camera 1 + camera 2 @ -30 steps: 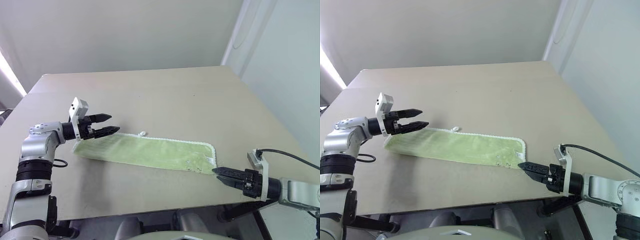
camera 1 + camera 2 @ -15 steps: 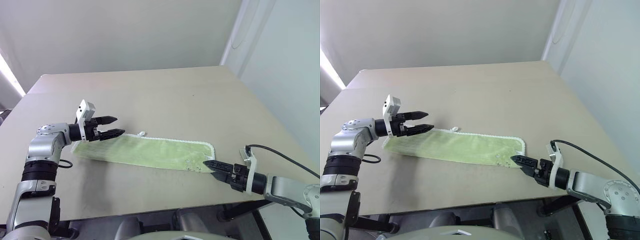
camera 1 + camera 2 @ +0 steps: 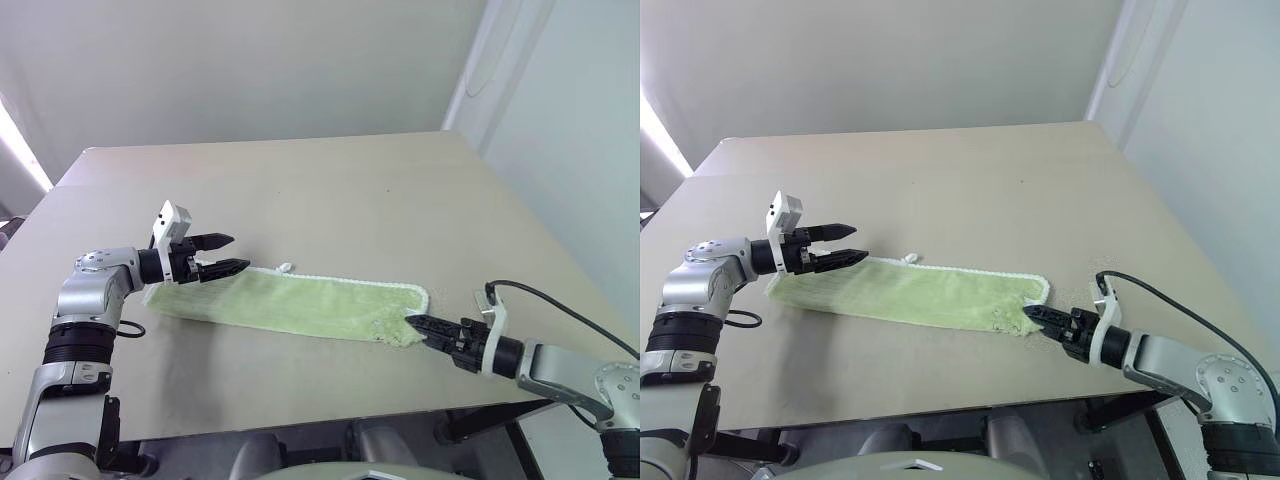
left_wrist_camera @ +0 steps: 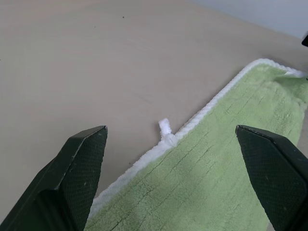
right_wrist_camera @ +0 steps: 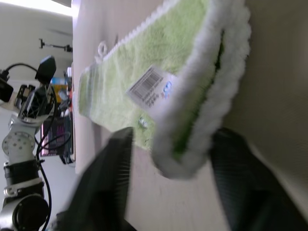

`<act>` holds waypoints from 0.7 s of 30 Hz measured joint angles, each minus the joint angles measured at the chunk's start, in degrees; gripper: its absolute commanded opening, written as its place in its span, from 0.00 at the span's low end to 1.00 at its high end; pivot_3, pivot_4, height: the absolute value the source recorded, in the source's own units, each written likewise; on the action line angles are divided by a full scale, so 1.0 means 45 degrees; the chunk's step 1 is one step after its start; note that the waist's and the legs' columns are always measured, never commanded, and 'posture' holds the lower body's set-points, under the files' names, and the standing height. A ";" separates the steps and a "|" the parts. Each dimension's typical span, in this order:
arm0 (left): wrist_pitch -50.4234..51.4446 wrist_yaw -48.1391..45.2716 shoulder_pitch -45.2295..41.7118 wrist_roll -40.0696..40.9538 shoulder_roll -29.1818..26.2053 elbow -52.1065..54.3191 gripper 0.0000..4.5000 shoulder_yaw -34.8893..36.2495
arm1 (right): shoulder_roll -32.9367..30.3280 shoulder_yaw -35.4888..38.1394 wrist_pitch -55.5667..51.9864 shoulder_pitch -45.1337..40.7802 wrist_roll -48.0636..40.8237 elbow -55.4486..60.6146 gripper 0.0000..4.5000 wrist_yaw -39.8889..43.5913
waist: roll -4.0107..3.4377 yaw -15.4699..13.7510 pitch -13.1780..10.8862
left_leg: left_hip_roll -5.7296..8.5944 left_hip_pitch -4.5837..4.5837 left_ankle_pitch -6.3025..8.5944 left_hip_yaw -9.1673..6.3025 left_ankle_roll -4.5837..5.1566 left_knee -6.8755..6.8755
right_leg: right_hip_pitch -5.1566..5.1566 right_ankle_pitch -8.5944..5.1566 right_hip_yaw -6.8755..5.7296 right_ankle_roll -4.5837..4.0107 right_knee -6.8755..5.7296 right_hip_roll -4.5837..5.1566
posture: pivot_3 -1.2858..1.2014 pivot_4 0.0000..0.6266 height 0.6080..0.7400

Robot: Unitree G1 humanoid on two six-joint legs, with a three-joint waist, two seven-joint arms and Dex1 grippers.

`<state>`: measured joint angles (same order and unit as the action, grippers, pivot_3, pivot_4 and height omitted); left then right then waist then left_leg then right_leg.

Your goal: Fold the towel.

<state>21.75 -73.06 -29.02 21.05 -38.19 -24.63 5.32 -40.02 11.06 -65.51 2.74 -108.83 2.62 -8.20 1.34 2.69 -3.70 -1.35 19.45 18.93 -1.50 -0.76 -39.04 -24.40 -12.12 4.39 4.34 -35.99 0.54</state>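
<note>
The towel [image 3: 300, 305], lime-green with white trim, lies flat as a long strip across the near part of the table [image 3: 350, 190]. Its small white loop [image 4: 165, 127] sticks out from the far edge. My left gripper [image 3: 238, 252] hovers open just above the towel's left end, nothing between its fingers [image 4: 82, 173]. My right gripper [image 3: 412, 322] is low at the towel's right near corner, its fingers closing on the bunched trim. In the right wrist view the corner [image 5: 202, 96] sits between the fingers, with a white barcode label [image 5: 151, 89] on the cloth.
The table's front edge [image 3: 300, 420] runs close below the towel, and its right edge [image 3: 540, 230] drops off beside my right arm. A black cable [image 3: 560, 300] loops off the right wrist. The far half of the tabletop is bare.
My right gripper slid forward and left onto the towel's right near corner and its fingers began closing on it, bunching the corner. The left gripper stayed open in place.
</note>
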 measured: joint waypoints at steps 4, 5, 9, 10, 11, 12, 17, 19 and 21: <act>-0.0177 0.0121 -0.0100 -0.0069 0.0003 -0.0036 1.00 -0.0009 | 0.0021 -0.0188 0.0221 -0.0330 0.0056 -0.0004 0.01 0.0000 | 0.0000 -0.0008 0.0000 | 0.0000 -0.0001 0.0000 0.0000 0.0000 0.0000 | 0.0000 0.0000 -0.0001 0.0000 0.0001 0.0000 | 0.52 0.00 0.79; -0.0257 0.0139 -0.0107 -0.0103 0.0004 -0.0053 1.00 -0.0015 | 0.0021 -0.0188 0.0322 -0.0422 0.0151 -0.0024 0.01 -0.0013 | 0.0000 -0.0009 0.0000 | 0.0000 -0.0001 0.0000 -0.0001 0.0000 0.0000 | 0.0000 0.0000 -0.0001 0.0000 0.0002 0.0000 | 0.52 0.00 0.79; -0.0294 0.0195 -0.0114 -0.0124 0.0029 -0.0145 1.00 -0.0023 | -0.0052 -0.0185 0.0480 -0.0565 0.0494 -0.0159 0.01 -0.0062 | -0.0001 -0.0015 -0.0001 | 0.0000 0.0004 0.0000 -0.0001 0.0000 0.0001 | -0.0011 0.0000 -0.0002 0.0000 0.0006 0.0000 | 0.52 0.00 0.79; -0.0300 0.0200 -0.0135 -0.0125 0.0032 -0.0160 1.00 -0.0027 | -0.0231 -0.0174 0.0445 -0.0541 0.0567 -0.0161 0.01 0.0035 | -0.0006 -0.0019 -0.0004 | 0.0000 0.0007 0.0000 0.0001 0.0000 0.0001 | -0.0012 0.0000 -0.0001 0.0001 0.0009 0.0002 | 0.52 0.00 0.79; -0.0305 0.0203 -0.0179 -0.0125 0.0032 -0.0208 1.00 -0.0030 | -0.0555 -0.0092 0.0351 -0.0497 0.0644 -0.0161 0.01 0.0200 | -0.0011 -0.0027 -0.0007 | 0.0003 0.0008 0.0000 0.0002 0.0000 0.0001 | -0.0012 0.0000 0.0001 0.0001 0.0014 0.0004 | 0.52 0.00 0.79; -0.0305 0.0206 -0.0217 -0.0125 0.0025 -0.0265 1.00 -0.0028 | -0.0988 0.0123 0.0208 -0.0412 0.0667 -0.0171 0.01 0.0429 | -0.0015 -0.0044 -0.0009 | 0.0006 0.0012 0.0000 0.0001 0.0000 0.0001 | -0.0012 0.0000 0.0002 0.0002 0.0020 0.0005 | 0.52 0.00 0.79; -0.0333 0.0266 -0.0224 -0.0129 -0.0009 -0.0379 1.00 -0.0020 | -0.3319 0.1633 -0.0598 -0.0070 0.1223 -0.0899 0.01 0.1866 | -0.0012 -0.0047 -0.0011 | 0.0007 0.0018 0.0001 -0.0001 0.0003 0.0008 | -0.0010 -0.0001 0.0003 0.0004 0.0046 0.0001 | 0.52 0.00 0.79; -0.0463 0.0355 -0.0228 -0.0139 -0.0010 -0.0486 1.00 -0.0019 | -0.4069 0.2070 -0.1073 0.0216 0.1742 -0.1218 0.01 0.2638 | -0.0012 -0.0047 -0.0012 | 0.0007 0.0016 0.0003 -0.0002 0.0005 0.0017 | -0.0010 -0.0001 0.0002 0.0004 0.0048 0.0000 | 0.52 0.00 0.79; -0.0500 0.0452 -0.0228 -0.0142 -0.0011 -0.0518 1.00 -0.0014 | -0.4504 0.2306 -0.1424 0.0315 0.2272 -0.1575 0.01 0.3232 | -0.0012 -0.0046 -0.0012 | 0.0007 0.0017 0.0003 -0.0001 0.0005 0.0017 | -0.0010 -0.0001 0.0002 0.0005 0.0050 0.0000 | 0.52 0.00 0.79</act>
<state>19.50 -71.03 -30.05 20.41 -38.24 -26.97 5.26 -60.29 21.44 -71.92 4.16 -98.61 -4.46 6.34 1.28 2.48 -3.75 -1.32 19.52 18.94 -1.50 -0.74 -38.97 -24.45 -12.13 4.40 4.36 -35.76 0.54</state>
